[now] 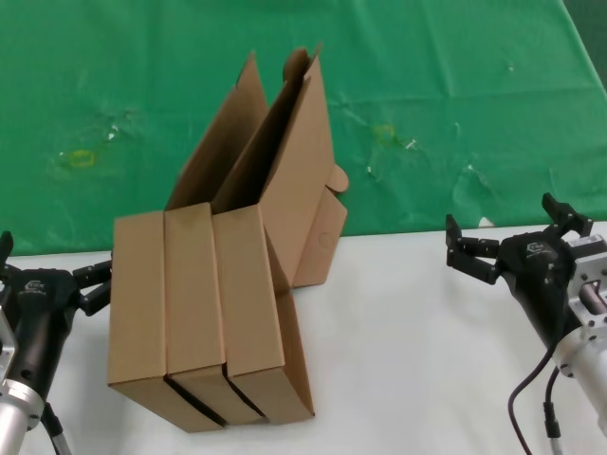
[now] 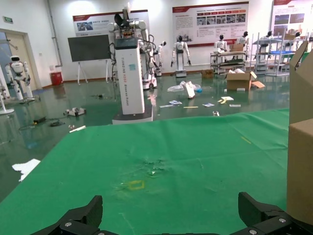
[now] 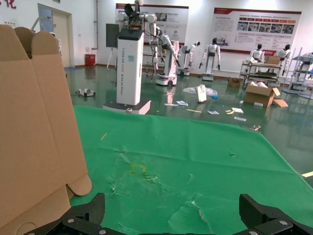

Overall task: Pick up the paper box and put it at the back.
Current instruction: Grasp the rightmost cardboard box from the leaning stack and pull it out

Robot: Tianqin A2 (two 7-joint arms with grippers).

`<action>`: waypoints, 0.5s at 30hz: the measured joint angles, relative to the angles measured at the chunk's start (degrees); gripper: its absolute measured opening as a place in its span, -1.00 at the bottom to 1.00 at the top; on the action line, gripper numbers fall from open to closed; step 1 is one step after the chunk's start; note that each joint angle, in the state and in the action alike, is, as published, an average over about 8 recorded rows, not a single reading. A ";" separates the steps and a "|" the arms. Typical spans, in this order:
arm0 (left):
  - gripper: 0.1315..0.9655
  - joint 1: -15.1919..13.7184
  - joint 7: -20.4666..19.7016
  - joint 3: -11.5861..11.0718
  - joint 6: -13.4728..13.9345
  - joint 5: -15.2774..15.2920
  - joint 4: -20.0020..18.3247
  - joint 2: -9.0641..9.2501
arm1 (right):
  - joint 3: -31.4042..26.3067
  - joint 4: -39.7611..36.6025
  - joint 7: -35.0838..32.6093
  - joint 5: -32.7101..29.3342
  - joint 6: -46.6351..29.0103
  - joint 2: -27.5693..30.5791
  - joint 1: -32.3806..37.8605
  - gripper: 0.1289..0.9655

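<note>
Three brown paper boxes stand side by side on the white table [image 1: 427, 351]: left box [image 1: 137, 303], middle box [image 1: 194, 303], right box [image 1: 251, 294]. Their open lids [image 1: 285, 161] lean up and back over the edge of the green cloth [image 1: 455, 95]. My left gripper [image 1: 52, 270] is open and empty, just left of the left box. My right gripper [image 1: 512, 232] is open and empty, well to the right of the boxes. In the left wrist view my left gripper [image 2: 171, 215] faces the cloth [image 2: 161, 161], with a box [image 2: 301, 161] at the edge. The right wrist view shows my right gripper [image 3: 173, 213] and a lid [image 3: 34, 137].
The green cloth has wrinkles and yellowish stains [image 1: 81, 156] behind the boxes. White table stretches between the boxes and my right gripper. Beyond the cloth is a hall with a white pillar robot [image 2: 129, 68] and posters.
</note>
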 joint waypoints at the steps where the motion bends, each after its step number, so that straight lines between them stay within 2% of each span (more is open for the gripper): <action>1: 1.00 0.00 0.00 0.00 0.00 0.00 0.00 0.00 | 0.00 0.00 0.00 0.00 0.00 0.00 0.00 1.00; 15: 1.00 0.00 0.00 0.00 0.00 0.00 0.00 0.00 | 0.00 0.00 0.00 0.00 0.00 0.00 0.00 1.00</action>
